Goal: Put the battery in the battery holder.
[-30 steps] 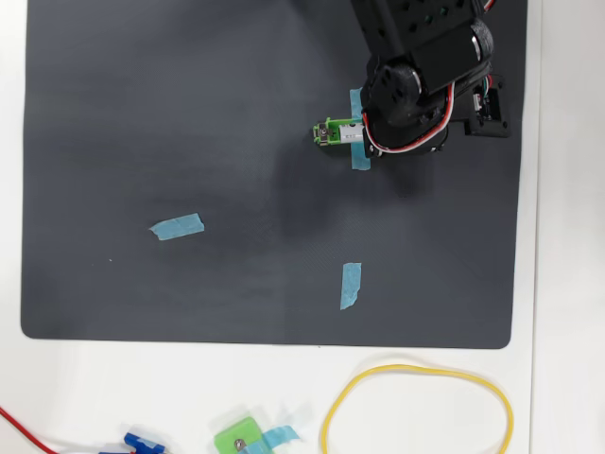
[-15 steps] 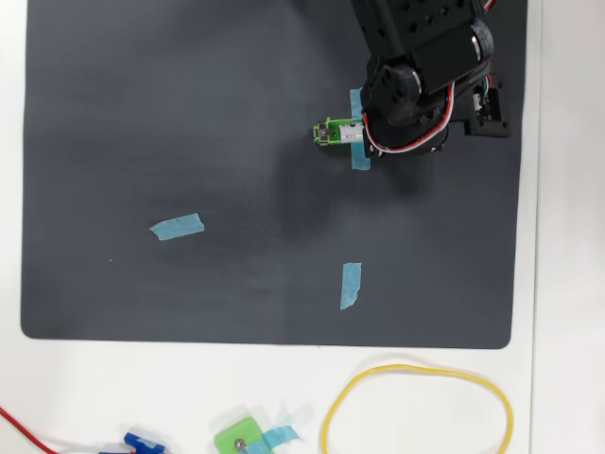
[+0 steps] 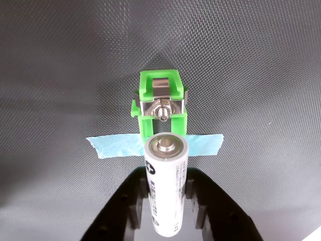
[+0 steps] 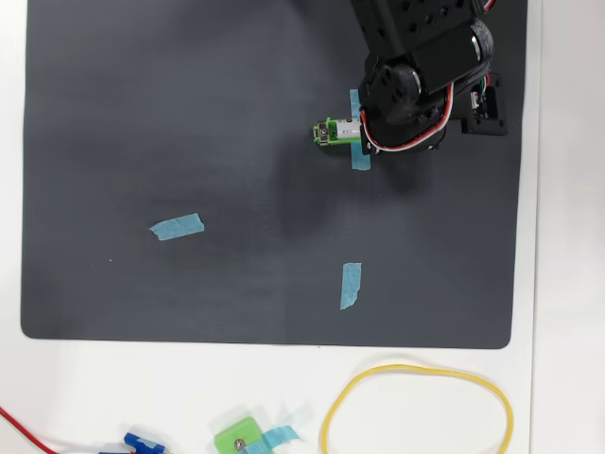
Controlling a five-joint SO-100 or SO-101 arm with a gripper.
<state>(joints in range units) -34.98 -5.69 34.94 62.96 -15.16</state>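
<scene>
One battery held over its green holder

My table (image 4: pixel 567 284) carries a dark mat (image 4: pixel 189 113) with blue tape strips (image 4: pixel 177 226). On the mat, the green holder (image 3: pixel 159 103) sits on one tape strip, its metal contact facing me. My tool (image 3: pixel 167 193) is clamped on the battery (image 3: pixel 166 183), whose tip points at the holder's near end in the wrist view.

Black plastic arm (image 4: pixel 425 57), round joint housings, red-and-white cables, dark screw-dotted jaws.
</scene>
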